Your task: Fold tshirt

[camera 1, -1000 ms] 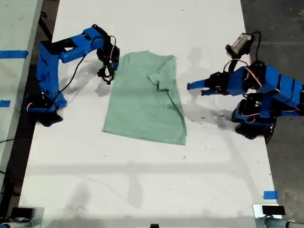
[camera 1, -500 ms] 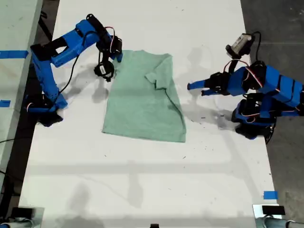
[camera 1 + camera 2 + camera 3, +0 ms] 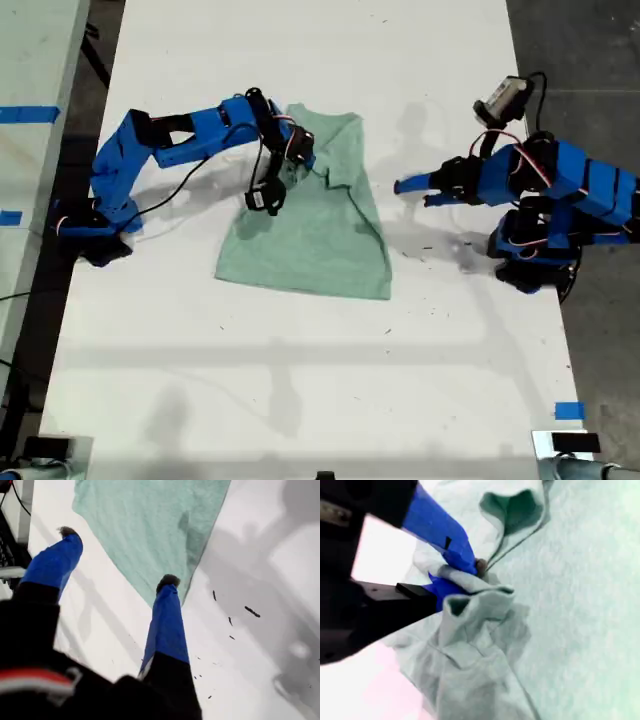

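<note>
Our second gripper [image 3: 465, 575] was clamped on a bunched fold of the tshirt [image 3: 310, 225]; only its wrist view showed that pinch. Our first gripper [image 3: 117, 557] gaped wide beside the shirt's edge, holding nothing. In the exterior view the second arm stretched over the shirt, mid-table [image 3: 300, 400]; the first stayed low on that view's right.

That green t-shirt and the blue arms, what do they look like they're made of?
The t-shirt looks like soft, matte knit fabric: it bunches and creases where my second tool pinches it. The arms look like rigid blue plastic, smooth and faintly glossy; possibly printed, I can't confirm.
</note>
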### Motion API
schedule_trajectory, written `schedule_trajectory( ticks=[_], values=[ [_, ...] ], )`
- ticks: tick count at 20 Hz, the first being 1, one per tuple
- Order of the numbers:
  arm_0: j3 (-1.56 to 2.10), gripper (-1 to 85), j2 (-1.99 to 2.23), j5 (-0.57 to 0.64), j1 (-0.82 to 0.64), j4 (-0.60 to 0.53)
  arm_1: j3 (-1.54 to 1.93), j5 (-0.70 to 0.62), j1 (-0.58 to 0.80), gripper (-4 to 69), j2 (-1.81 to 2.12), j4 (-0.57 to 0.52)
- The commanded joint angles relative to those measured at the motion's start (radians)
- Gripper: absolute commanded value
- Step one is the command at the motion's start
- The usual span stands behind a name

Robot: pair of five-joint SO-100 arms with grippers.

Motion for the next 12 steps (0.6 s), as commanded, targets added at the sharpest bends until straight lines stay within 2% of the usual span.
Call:
schedule_trajectory(
  ticks=[1, 4, 7, 9, 10, 12],
  values=[
    [-0.074, 19.8, 0.005, -0.006, -0.021, -0.046, 0.002, 0.017, -0.021, 28.5, 0.028, -0.015],
    [-0.074, 21.6, 0.149, 0.040, -0.037, 0.054, 0.018, 0.023, -0.023, 28.5, 0.044, -0.012],
    [-0.055, 19.5, 0.351, 0.043, -0.054, 0.249, 0.034, 0.025, -0.026, 28.4, 0.058, -0.012],
    [0.003, 6.9, 0.463, 0.009, -0.058, 0.388, 0.037, 0.025, -0.029, 27.8, 0.060, -0.012],
    [0.043, 0.1, 0.505, -0.023, -0.054, 0.453, 0.035, 0.020, -0.032, 25.6, 0.060, -0.012],
    [0.114, 0.1, 0.557, -0.095, -0.020, 0.586, 0.034, 0.017, -0.035, 15.1, 0.060, -0.012]
  ],
)
